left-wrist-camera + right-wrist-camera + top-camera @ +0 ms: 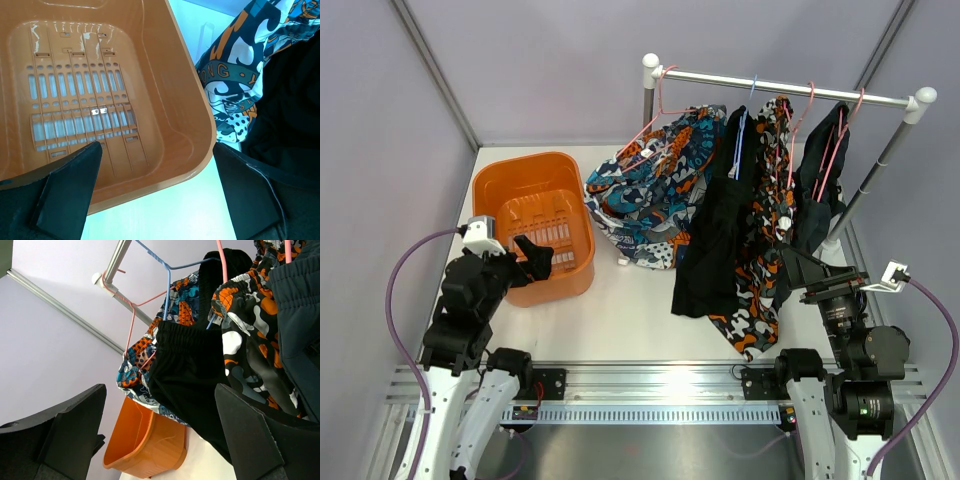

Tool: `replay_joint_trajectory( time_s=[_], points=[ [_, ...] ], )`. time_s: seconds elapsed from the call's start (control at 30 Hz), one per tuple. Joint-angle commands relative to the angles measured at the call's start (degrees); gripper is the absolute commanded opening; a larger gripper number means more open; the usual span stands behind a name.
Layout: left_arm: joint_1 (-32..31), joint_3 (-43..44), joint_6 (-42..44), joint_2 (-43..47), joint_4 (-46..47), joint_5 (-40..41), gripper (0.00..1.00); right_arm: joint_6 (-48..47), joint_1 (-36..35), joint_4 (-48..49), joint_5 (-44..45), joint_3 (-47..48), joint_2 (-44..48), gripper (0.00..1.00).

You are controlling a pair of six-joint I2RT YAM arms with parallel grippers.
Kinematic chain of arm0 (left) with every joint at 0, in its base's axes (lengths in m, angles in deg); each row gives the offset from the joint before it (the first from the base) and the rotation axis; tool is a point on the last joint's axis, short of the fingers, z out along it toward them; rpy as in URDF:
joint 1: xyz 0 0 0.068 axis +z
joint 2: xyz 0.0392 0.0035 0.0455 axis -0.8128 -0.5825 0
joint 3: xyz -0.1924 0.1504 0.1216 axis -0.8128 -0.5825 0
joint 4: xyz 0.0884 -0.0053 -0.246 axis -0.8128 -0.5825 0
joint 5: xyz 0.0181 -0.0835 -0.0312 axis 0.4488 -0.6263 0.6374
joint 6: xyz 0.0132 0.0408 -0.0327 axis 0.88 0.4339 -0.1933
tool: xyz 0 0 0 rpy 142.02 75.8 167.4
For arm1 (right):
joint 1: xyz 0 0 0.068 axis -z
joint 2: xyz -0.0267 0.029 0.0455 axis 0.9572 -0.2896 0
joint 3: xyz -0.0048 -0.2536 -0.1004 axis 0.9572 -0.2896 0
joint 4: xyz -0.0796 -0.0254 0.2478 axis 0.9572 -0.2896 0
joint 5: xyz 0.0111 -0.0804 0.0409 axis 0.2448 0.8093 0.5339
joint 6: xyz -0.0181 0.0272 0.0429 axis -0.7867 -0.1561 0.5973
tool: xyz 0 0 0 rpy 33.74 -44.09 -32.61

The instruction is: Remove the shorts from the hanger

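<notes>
Four shorts hung along rail, upper right of frame; none off yet.
Soft, light, floppy, apt to snag on hangers: best pinched at the bunched waistband. Left gripper spread wide over basket; right gripper wide, empty, lower right of shorts.

The left wrist view crops the basket at top and left. In the right wrist view, the navy shorts run off the top and right edges.
</notes>
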Motion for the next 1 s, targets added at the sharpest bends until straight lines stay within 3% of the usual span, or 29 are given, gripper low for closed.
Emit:
replay_joint_trajectory(
  time_s=[0.0,0.37,0.67,0.9,0.97],
  points=[
    [-0.5,0.1,0.6,0.1,1.9,-1.2,0.99,-0.4,-0.3,-0.3,-0.2,1.4,-0.4,0.99],
    [-0.8,0.0,0.5,-0.3,1.9,-1.2,0.99,-7.5,-0.3,-1.1,-2.6,5.3,-2.5,0.99],
    [-0.8,0.1,0.4,-0.2,1.8,-1.1,0.99,-11.7,-0.3,-0.7,-15.3,27.7,-24.2,1.0],
    [-0.8,0.0,0.6,-0.6,1.9,-1.6,0.99,-13.6,-0.3,-2.8,-17.9,42.4,-40.6,0.95],
    [-0.8,0.0,0.6,-0.6,2.1,-1.7,0.99,-15.6,-1.5,-5.6,-15.0,45.4,-43.1,0.95]
  ],
)
